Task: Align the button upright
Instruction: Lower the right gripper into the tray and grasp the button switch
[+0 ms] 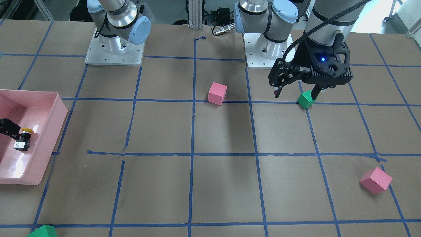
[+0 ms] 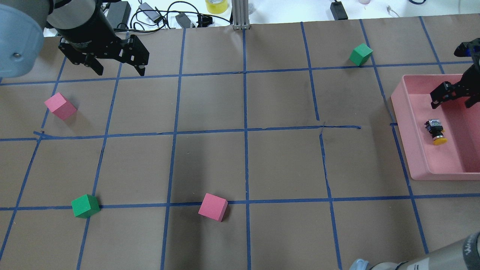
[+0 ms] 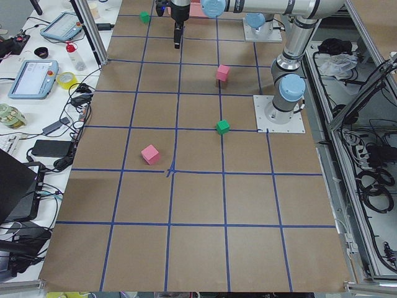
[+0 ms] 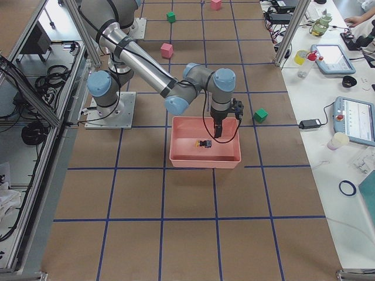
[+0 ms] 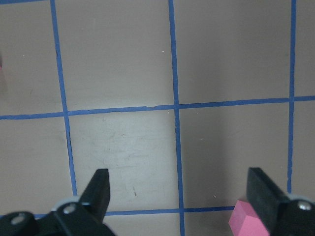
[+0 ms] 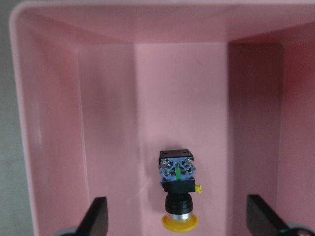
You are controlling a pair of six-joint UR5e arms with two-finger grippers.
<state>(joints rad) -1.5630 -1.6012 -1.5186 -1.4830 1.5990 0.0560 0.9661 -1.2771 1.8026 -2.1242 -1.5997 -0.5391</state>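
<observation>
The button (image 2: 435,132) lies on its side on the floor of the pink bin (image 2: 403,108), yellow cap pointing toward the robot. In the right wrist view the button (image 6: 178,191) shows its blocky base up and its cap down, between the fingertips but below them and untouched. My right gripper (image 2: 452,99) is open above the bin, just beyond the button. From the front, the button (image 1: 23,138) lies in the bin (image 1: 62,112) beside one right finger (image 1: 8,128). My left gripper (image 2: 120,70) is open and empty above the table.
A pink cube (image 2: 60,106), a green cube (image 2: 85,206), another pink cube (image 2: 213,207) and a far green cube (image 2: 360,54) sit on the taped brown table. The left wrist view shows a pink cube corner (image 5: 246,219).
</observation>
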